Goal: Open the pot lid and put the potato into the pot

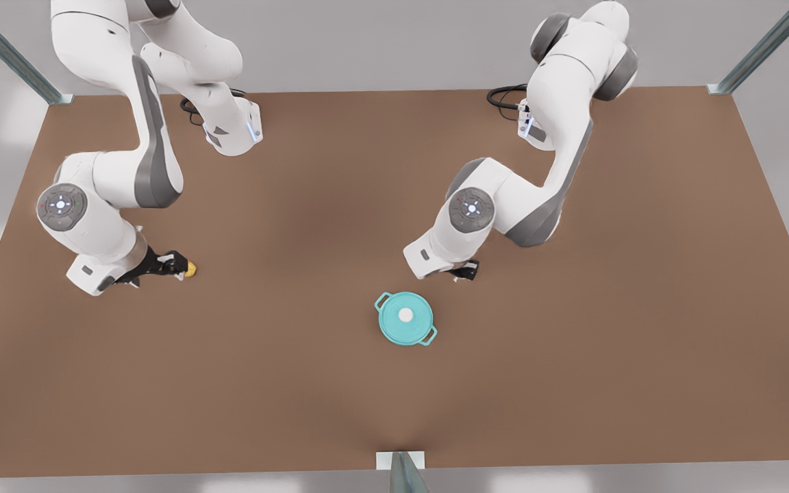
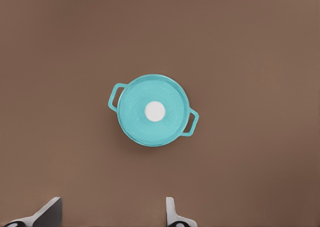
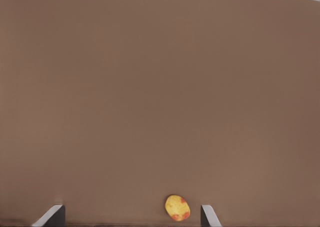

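The teal pot [image 1: 429, 335] stands on the brown table with the pot lid [image 1: 394, 323] closed on it, white knob [image 1: 405, 315] at the centre. My left gripper [image 1: 466, 270] hovers open just behind it; in its wrist view the lid [image 2: 150, 124] and the pot's loop handle [image 2: 116, 94] lie ahead of the spread fingers [image 2: 50, 209]. The potato [image 1: 190, 269], yellow-orange with red patches, lies at the front view's left. My right gripper [image 1: 174, 263] is low beside it and open. In its wrist view the potato [image 3: 177, 207] sits between the fingers, close to one fingertip [image 3: 207, 213].
Metal frame posts stand at the table's back corners [image 1: 45, 89] [image 1: 723, 85], and a short post [image 1: 405, 469] at the middle of the front edge. Bare brown table [image 1: 607, 308] surrounds the pot.
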Available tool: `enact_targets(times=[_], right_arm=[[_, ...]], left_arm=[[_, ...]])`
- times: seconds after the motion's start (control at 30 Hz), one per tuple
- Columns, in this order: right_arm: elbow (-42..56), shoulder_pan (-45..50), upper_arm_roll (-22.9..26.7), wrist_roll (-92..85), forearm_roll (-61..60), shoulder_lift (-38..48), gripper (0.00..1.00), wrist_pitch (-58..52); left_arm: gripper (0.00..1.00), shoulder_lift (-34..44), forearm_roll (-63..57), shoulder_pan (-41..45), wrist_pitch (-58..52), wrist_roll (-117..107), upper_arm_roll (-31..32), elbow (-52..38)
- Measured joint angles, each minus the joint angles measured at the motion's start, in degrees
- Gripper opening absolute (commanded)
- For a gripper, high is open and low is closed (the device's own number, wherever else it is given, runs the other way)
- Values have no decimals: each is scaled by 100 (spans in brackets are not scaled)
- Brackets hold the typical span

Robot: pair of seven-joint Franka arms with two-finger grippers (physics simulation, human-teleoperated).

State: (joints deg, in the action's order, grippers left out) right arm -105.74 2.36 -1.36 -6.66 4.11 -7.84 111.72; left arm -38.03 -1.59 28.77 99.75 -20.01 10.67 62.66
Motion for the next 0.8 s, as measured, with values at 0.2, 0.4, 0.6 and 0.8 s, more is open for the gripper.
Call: enact_targets(times=[0.2,0.4,0.6,0.8], right_arm=[[-2707,-14,37,-469,16,883,100,1534],[-2846,-346,48,-1157,38,-59,100,3052],[-2907,-712,51,-1946,56,-473,100,4001],[-3188,-894,57,-2705,55,-585,100,4329]], left_arm=[[100,-1216,-475,589,1043,-1349,-81,-472],[100,-1347,-877,622,1532,-2245,-157,-214],[100,-1598,-1104,612,1738,-2698,-254,-197],[100,-1828,-1152,538,2009,-3008,-295,-208]])
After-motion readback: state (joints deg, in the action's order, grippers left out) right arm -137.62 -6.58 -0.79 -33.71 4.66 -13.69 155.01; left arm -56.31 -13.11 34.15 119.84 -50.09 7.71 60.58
